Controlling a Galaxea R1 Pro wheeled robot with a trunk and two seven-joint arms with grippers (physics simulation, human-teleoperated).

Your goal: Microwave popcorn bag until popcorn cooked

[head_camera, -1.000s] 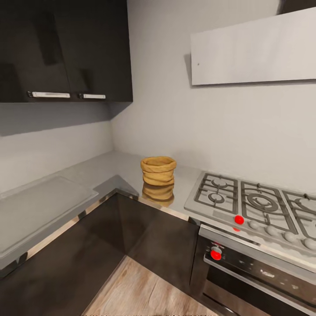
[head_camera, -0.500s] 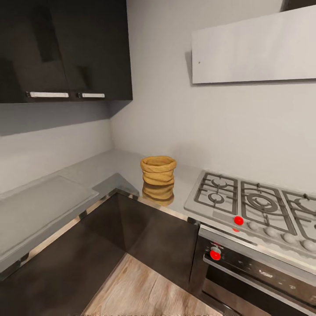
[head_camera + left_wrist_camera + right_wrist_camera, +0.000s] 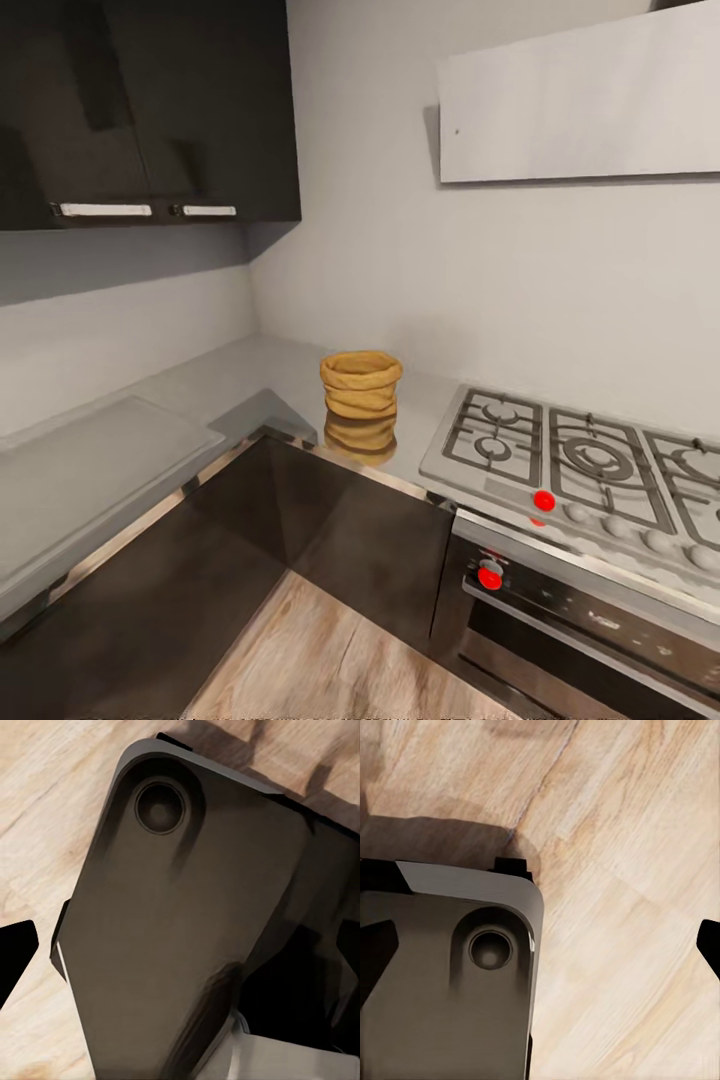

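The popcorn bag point(image 3: 361, 384), a tan wrinkly sack with a rolled rim, stands upright on the grey countertop point(image 3: 250, 368) near the inner corner, just left of the gas hob; its reflection shows on the glossy slab. The microwave and the popcorn kernels are out of view. In the right wrist view my right gripper point(image 3: 540, 949) hangs over the wooden floor with black fingertips point(image 3: 375, 945) far apart at both picture edges, nothing between them. In the left wrist view my left gripper point(image 3: 180, 952) points down at my dark base, a fingertip point(image 3: 15, 954) at each side edge.
A gas hob point(image 3: 580, 460) with grey grates and a built-in oven point(image 3: 590, 625) with red knobs sit right of the bag. Dark wall cabinets point(image 3: 150, 110) hang over the left counter, a pale hood point(image 3: 580, 100) over the hob. Wooden floor point(image 3: 330, 650) lies between the cabinet fronts.
The whole head picture has shifted slightly as the camera moved; the bag stands where it was on the countertop.
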